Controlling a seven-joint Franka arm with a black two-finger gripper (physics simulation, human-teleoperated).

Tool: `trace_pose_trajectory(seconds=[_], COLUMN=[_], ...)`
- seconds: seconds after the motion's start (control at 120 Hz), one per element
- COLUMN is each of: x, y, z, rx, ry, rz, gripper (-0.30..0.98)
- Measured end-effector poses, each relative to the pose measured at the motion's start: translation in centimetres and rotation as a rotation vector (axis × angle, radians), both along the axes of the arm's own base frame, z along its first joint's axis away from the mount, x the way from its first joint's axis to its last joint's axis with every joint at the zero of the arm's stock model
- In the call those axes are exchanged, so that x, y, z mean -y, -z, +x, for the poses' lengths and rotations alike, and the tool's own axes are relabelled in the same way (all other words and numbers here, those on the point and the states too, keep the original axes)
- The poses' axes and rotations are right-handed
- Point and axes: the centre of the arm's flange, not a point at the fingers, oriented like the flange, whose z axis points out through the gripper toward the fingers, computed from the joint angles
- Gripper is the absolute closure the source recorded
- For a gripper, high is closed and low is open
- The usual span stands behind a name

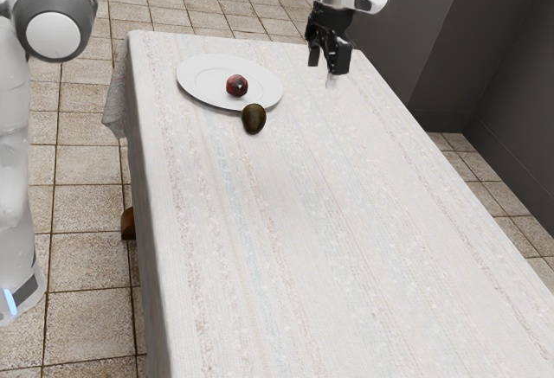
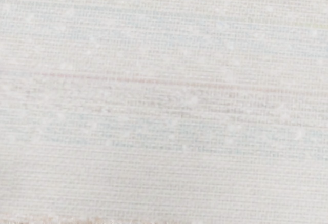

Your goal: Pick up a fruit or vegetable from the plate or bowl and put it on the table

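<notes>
My gripper (image 1: 330,60) hangs over the far right part of the table in the exterior view, its two black fingers apart with no fruit between them. To its left lies a white plate (image 1: 196,88) with a small dark red round fruit (image 1: 236,86) on it. A dark brown-green, egg-shaped fruit (image 1: 254,118) is at the plate's near edge, mostly over the tablecloth; whether it touches the rim I cannot tell. Under my hand, the wrist view has the pale striped cloth (image 2: 164,111).
The long table (image 1: 346,222) wears a light striped cloth that hangs over its left edge. A dark grey wall (image 1: 511,92) stands beyond the table's right side. A brown wooden piece (image 1: 128,223) shows low beside the left edge.
</notes>
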Motion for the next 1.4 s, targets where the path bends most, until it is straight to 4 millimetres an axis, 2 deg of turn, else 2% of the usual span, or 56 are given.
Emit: trace_pose_trajectory(seconds=[0.117,0.308,0.383,0.858,0.942,0.992,1.025,1.05,1.083,1.133,1.192,1.333,1.4], x=[-0.3,2.4,2.9,1.1,1.0,1.1,1.2,0.3,-2.0,-3.8,-6.2,-16.7,-20.8], y=[0.0,0.1,0.4,2.0,2.3,3.0,3.8,4.5,5.2,5.7,6.3,8.8,9.8], z=[-0.1,0.1,0.2,0.2,-1.0,-3.1,-5.2,-6.9,-9.0,-11.0,-12.5,-16.0,-16.3], rx=[-0.004,-0.008,-0.017,-0.068,-0.088,-0.115,-0.141,-0.156,-0.163,-0.162,-0.161,-0.176,-0.19], ry=[-0.004,0.047,0.057,0.029,0.026,0.027,0.028,0.013,-0.031,-0.071,-0.131,-0.36,-0.455], rz=[-0.003,-0.008,-0.008,-0.008,-0.008,-0.012,-0.022,-0.032,-0.044,-0.051,-0.065,-0.14,-0.144], gripper=[0.0,0.0,0.0,0.0,0.0,0.0,0.0,0.0,0.0,0.0,0.0,0.0,0.0])
